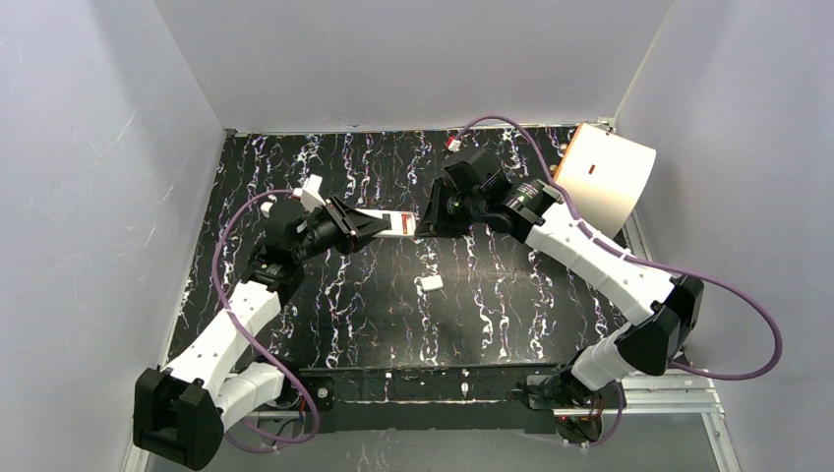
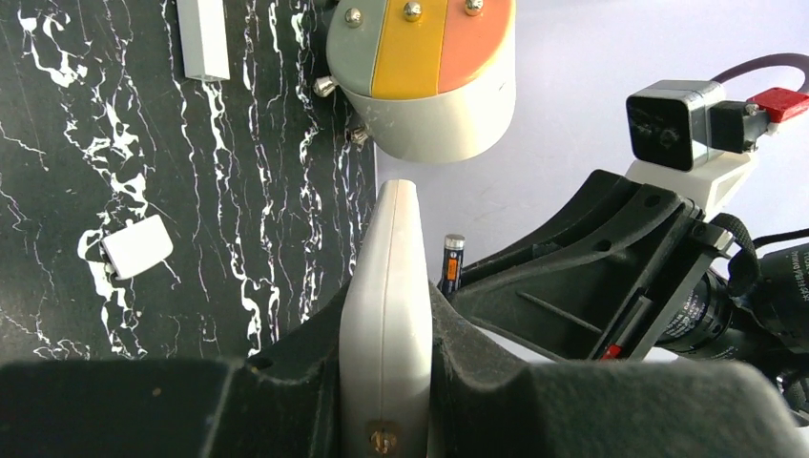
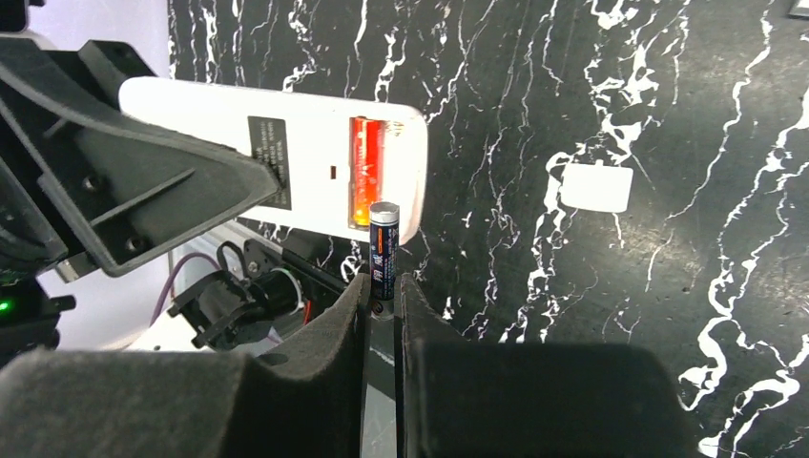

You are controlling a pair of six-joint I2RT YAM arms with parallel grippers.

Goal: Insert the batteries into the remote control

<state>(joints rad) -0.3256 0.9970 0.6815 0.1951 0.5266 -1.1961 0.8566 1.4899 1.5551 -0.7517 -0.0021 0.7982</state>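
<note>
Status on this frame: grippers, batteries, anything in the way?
Left gripper shut on remote. Right gripper shut on battery, tip near open bay; one cell seated. White cover apart on table.

I see black, white-veined table (image 1: 374, 324): small white oblong piece (image 1: 430, 283) approx. mid-table, cream drum (image 1: 605, 177) back-right corner, prob. tipped sideways, white bar (image 2: 203, 38) near it.
</note>
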